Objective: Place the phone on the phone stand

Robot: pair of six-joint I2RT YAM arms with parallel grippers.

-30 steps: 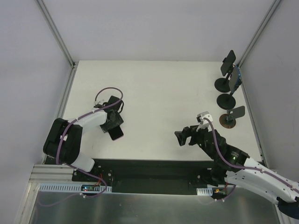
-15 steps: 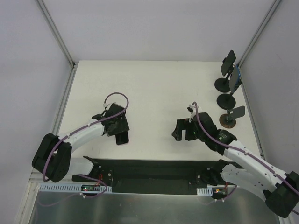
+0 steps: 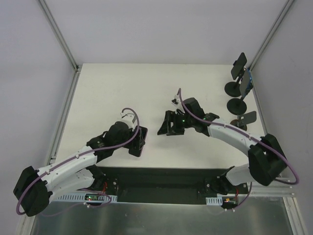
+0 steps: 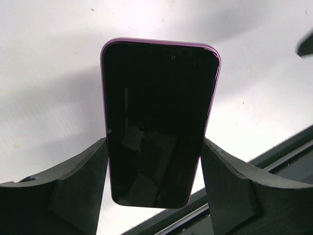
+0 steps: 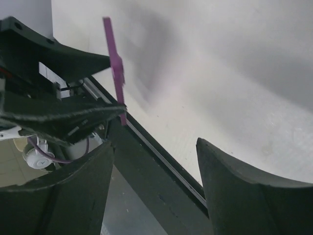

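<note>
Gripping the flat purple-cased phone (image 4: 159,122) with a black glass screen, the left tool (image 3: 137,142) has one dark finger pressed on each long side. Left wrist view: screen faces the camera and the fingers (image 4: 78,191) clamp the lower half of the case. No gap shows at either side.

Top view: phone (image 3: 139,142) is held above the surface near the front edge of the white matte surface (image 3: 146,83), left of centre, just beyond the black rail (image 3: 161,176) that runs along that edge. Its lower end is clear of the surface.

Right tool (image 3: 165,128) is just beside the left one, on its right, pointing toward it. The two are apart, not touching. Right wrist view: right tool (image 5: 155,144) is spread wide with only bare surface and rail (image 5: 146,171) between its fingers. From here the phone (image 5: 115,63) shows edge-on as a thin purple strip, standing steeply, pinched in the left tool's dark fingers (image 5: 73,58).

Three dark round-based phone stands (image 3: 238,104) stand in a row along the far right edge of the surface, well apart from both tools and the phone. The nearest one has a brownish base.
</note>
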